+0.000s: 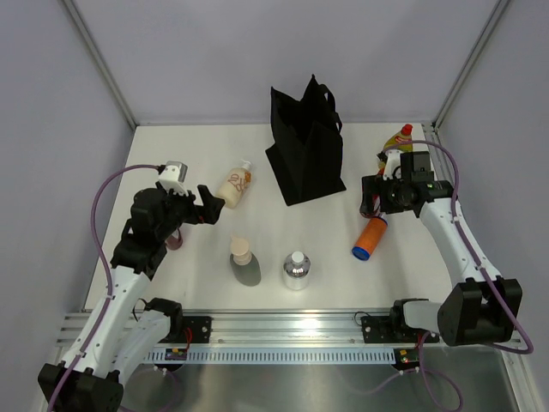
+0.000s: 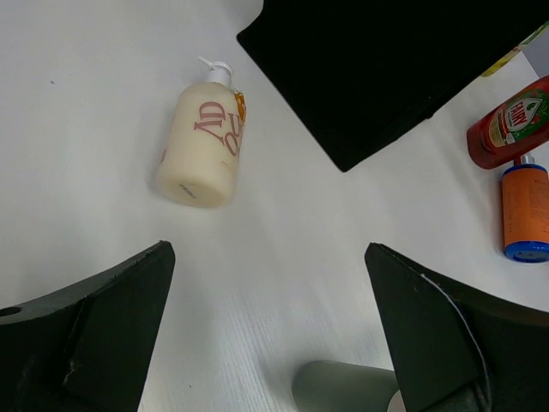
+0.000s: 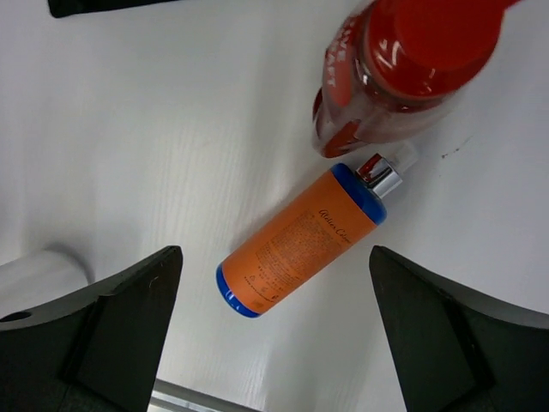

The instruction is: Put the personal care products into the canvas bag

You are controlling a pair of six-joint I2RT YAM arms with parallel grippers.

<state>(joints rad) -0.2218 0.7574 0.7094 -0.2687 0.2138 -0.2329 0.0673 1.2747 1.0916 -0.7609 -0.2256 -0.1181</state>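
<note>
The black canvas bag (image 1: 304, 146) stands upright at the back centre. A cream pump bottle (image 1: 236, 184) lies to its left and also shows in the left wrist view (image 2: 202, 142). A grey-green beige-capped bottle (image 1: 244, 262) and a clear white-capped bottle (image 1: 297, 269) are near the front. An orange blue-capped bottle (image 1: 370, 238) lies on the right, with a red bottle (image 3: 403, 69) beside its cap. A yellow-green red-capped bottle (image 1: 396, 142) is at the back right. My left gripper (image 1: 210, 204) is open and empty, just short of the cream bottle. My right gripper (image 1: 371, 196) is open and empty above the orange bottle (image 3: 296, 245).
A small dark reddish object (image 1: 174, 240) sits partly hidden under the left arm. The bag's base (image 2: 395, 60) fills the top of the left wrist view. Grey walls close the table at the back and sides. A metal rail (image 1: 283, 326) runs along the front.
</note>
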